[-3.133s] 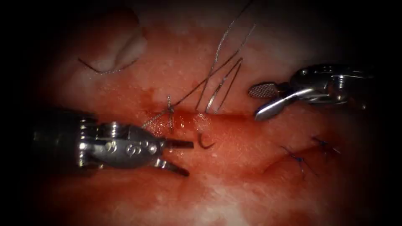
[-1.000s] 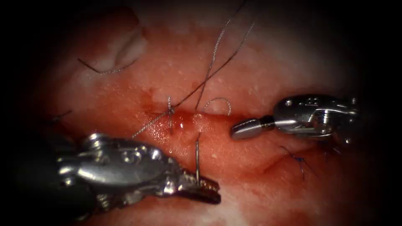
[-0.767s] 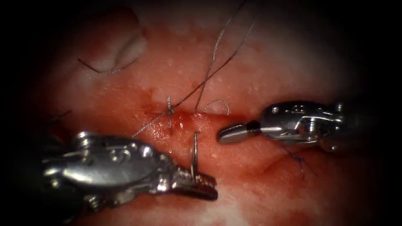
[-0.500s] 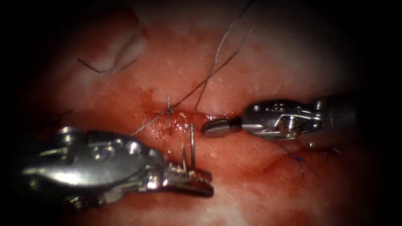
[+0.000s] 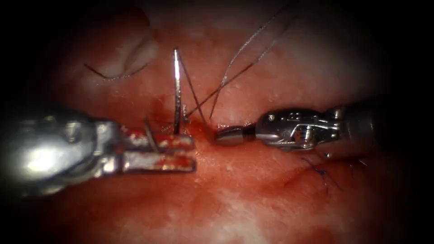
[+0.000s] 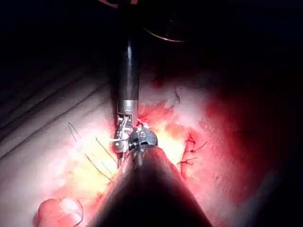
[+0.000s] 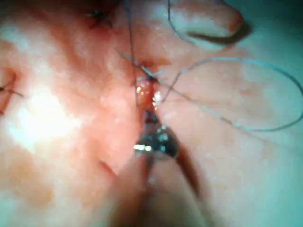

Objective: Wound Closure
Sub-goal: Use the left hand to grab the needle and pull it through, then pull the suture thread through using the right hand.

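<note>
In the endoscope view the left end effector (image 5: 181,153), at left centre, pinches the needle (image 5: 176,90) near one end. The needle stands upright, clear of the tissue (image 5: 253,199), above the cut (image 5: 199,129) at mid-frame. Thread (image 5: 235,63) runs from there toward the upper right. The right end effector (image 5: 226,135), pressed together and holding nothing, touches the cut's right end. A stitch (image 5: 322,174) lies at lower right.
</note>
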Robot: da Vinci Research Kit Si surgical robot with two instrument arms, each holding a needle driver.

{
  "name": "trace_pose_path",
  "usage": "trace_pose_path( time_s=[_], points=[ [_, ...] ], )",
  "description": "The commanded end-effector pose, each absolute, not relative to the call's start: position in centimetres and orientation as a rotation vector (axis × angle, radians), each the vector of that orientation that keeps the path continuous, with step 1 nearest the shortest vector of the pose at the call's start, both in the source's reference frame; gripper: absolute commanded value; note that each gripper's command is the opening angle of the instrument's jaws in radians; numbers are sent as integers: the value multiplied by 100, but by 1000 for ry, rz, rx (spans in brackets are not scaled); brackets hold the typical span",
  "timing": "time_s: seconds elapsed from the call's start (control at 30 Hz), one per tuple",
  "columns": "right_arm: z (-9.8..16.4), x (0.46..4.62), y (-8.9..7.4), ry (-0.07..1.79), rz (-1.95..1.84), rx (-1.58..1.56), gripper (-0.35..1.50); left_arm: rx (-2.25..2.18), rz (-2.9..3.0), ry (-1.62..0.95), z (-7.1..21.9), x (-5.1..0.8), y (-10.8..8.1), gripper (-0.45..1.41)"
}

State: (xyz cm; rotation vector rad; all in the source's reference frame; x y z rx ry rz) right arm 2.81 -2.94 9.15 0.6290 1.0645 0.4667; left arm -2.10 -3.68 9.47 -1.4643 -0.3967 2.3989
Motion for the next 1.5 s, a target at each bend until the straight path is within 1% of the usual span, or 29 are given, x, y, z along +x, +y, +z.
trace_pose_path(
  time_s=[0.03, 0.1, 0.13, 0.17, 0.23, 0.27, 0.3, 0.43, 0.5, 0.6, 0.67, 0.7, 0.77, 0.8, 0.83, 0.87, 1.17, 1.5],
  points=[
    [917, 288, -299, 1066, 466, 632, -35, -1476, 2421, -349, 952, -215, -364, -45],
    [913, 288, -300, 1066, 467, 635, -33, -1487, 2486, -240, 952, -213, -353, -45],
    [910, 288, -299, 1066, 468, 637, -11, -1492, 2507, -210, 952, -212, -347, -45],
    [906, 288, -298, 1066, 470, 641, 19, -1494, 2527, -179, 953, -210, -340, -45],
    [898, 287, -296, 1066, 474, 647, 52, -1489, 2531, -149, 955, -207, -330, -45],
    [895, 287, -295, 1071, 481, 644, 73, -1483, 2524, -143, 956, -206, -327, -45],
    [887, 290, -294, 1088, 495, 648, 84, -1478, 2520, -128, 960, -203, -325, -45],
    [881, 297, -297, 1095, 505, 647, 89, -1471, 2521, -128, 963, -198, -326, -45],
    [881, 303, -299, 1095, 505, 649, 96, -1469, 2520, -130, 965, -196, -327, -45],
    [880, 309, -303, 1095, 503, 653, 96, -1477, 2519, -137, 965, -196, -331, -45],
    [882, 313, -304, 1095, 505, 649, 93, -1482, 2518, -141, 964, -196, -332, -45],
    [883, 316, -304, 1094, 507, 647, 89, -1481, 2518, -140, 964, -197, -332, -45],
    [886, 319, -303, 1094, 508, 643, 76, -1483, 2517, -142, 964, -197, -333, -45],
    [888, 320, -303, 1093, 509, 641, 49, -1486, 2517, -144, 963, -197, -333, -45],
    [890, 321, -303, 1094, 507, 642, -3, -1486, 2517, -144, 963, -197, -334, -45],
    [891, 320, -303, 1097, 504, 647, -35, -1491, 2514, -144, 963, -197, -334, -45],
    [869, 304, -315, 1091, 493, 664, -35, -1523, 2526, -126, 981, -197, -356, -45],
    [782, 322, -343, 1124, 469, 719, -35, -1524, 2534, -113, 1038, -187, -375, -45]
  ],
)
